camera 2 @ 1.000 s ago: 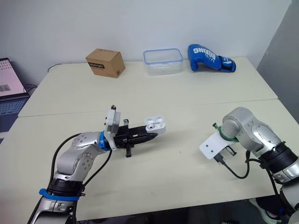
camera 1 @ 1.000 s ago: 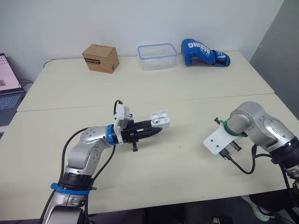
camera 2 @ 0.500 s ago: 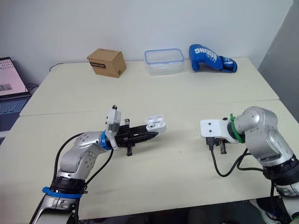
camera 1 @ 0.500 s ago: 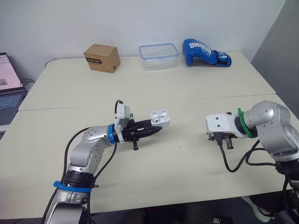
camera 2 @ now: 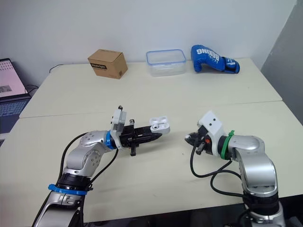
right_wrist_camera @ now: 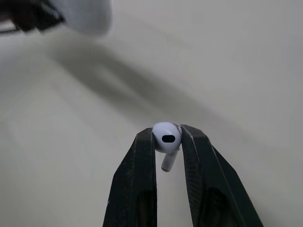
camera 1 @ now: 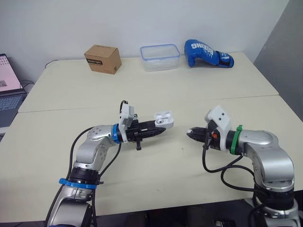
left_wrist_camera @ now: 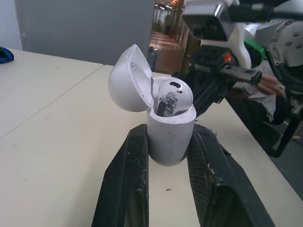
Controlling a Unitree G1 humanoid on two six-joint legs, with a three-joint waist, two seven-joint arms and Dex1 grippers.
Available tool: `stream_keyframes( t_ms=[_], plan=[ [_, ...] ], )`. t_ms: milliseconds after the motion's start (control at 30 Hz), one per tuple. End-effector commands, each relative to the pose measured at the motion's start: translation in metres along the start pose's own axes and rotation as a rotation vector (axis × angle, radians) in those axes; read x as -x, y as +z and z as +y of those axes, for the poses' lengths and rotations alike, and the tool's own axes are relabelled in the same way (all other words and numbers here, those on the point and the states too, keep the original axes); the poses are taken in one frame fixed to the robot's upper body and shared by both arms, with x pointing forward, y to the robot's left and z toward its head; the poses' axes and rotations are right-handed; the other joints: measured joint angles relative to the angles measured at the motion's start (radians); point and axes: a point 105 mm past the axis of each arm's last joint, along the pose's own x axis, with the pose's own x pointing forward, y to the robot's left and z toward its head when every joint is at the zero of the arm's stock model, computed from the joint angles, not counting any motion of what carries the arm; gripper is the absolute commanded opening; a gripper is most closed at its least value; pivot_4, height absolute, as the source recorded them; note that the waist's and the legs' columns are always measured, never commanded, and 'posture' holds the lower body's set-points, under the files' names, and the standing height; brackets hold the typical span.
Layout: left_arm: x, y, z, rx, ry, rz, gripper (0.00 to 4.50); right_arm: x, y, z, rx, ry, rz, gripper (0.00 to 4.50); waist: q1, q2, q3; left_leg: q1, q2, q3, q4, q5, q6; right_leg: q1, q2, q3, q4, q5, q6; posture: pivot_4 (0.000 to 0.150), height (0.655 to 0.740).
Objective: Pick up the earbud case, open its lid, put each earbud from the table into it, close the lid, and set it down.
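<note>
One earbud (right_wrist_camera: 165,137) was pinched tight between the right fingers (right_wrist_camera: 137,184), over the table (camera 1: 156,165). The earbud case (camera 1: 163,119) was near, off to their left, with a gap between. The left fingers (left_wrist_camera: 125,184) squeezed its sides, and it stood tall, lid open and tipped back, another earbud (left_wrist_camera: 173,97) already inside. I think the right arm had to reach left. Far back on the table stood a cardboard box (camera 1: 102,58), a clear tub (camera 1: 160,56) and a blue boxing glove (camera 1: 206,53), by a pale wall
</note>
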Motion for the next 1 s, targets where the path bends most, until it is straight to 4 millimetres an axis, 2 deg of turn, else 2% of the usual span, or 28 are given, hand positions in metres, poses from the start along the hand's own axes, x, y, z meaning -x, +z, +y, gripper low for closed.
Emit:
stream_keyframes(
  t_ms=[33, 133, 267, 433, 567, 700, 1000],
  plan=[
    [-0.001, 0.008, -0.001, -0.039, -0.019, -0.017, 0.74, 0.008, 0.022, 0.005, 0.0, -0.045, -0.147, 0.4, -0.001, 0.0, 0.0, 0.0, 0.0, 0.0, 0.0, 0.0, 0.0, 0.0, 0.0, 0.0, 0.0, 0.0, 0.0, 0.15, 0.7307],
    [-0.001, 0.007, -0.001, -0.037, -0.021, -0.013, 0.74, 0.009, 0.041, 0.014, -0.065, -0.027, -0.287, 0.4, -0.002, 0.0, 0.0, 0.0, 0.0, 0.0, 0.0, 0.0, 0.0, 0.0, 0.0, 0.0, 0.001, 0.0, 0.0, 0.15, 0.7307],
    [0.0, 0.007, -0.001, -0.035, -0.025, -0.009, 0.74, 0.009, 0.058, 0.022, -0.102, -0.001, -0.386, 0.4, -0.004, 0.001, 0.0, 0.0, 0.0, 0.0, 0.0, 0.0, 0.0, 0.0, 0.0, 0.0, 0.001, 0.0, 0.0, 0.15, 0.7307],
    [-0.004, 0.006, 0.0, -0.031, -0.029, -0.011, 0.74, 0.004, 0.074, 0.035, -0.117, 0.07, -0.44, 0.4, -0.005, 0.001, 0.0, 0.0, 0.0, 0.0, 0.0, 0.0, 0.0, 0.0, 0.0, 0.0, 0.001, 0.0, 0.0, 0.15, 0.7307],
    [-0.006, 0.007, 0.001, -0.031, -0.028, -0.015, 0.74, -0.002, 0.073, 0.046, -0.096, 0.117, -0.403, 0.4, -0.005, 0.001, 0.0, 0.0, 0.0, 0.0, 0.0, 0.0, 0.0, 0.0, 0.0, 0.0, 0.001, 0.0, 0.0, 0.15, 0.7307],
    [-0.007, 0.008, 0.002, -0.032, -0.027, -0.018, 0.74, -0.007, 0.062, 0.053, -0.053, 0.142, -0.338, 0.4, -0.005, 0.001, 0.0, 0.001, 0.0, 0.0, 0.0, 0.0, 0.0, 0.0, 0.0, 0.0, 0.001, 0.0, 0.0, 0.15, 0.7307],
    [-0.008, 0.01, -0.002, -0.036, -0.041, -0.017, 0.74, -0.011, 0.052, 0.047, -0.041, 0.111, -0.34, 0.4, -0.005, 0.001, 0.0, 0.001, 0.0, 0.0, 0.0, 0.0, 0.0, 0.0, 0.0, 0.0, 0.001, 0.0, 0.0, 0.15, 0.7307]
  ],
)
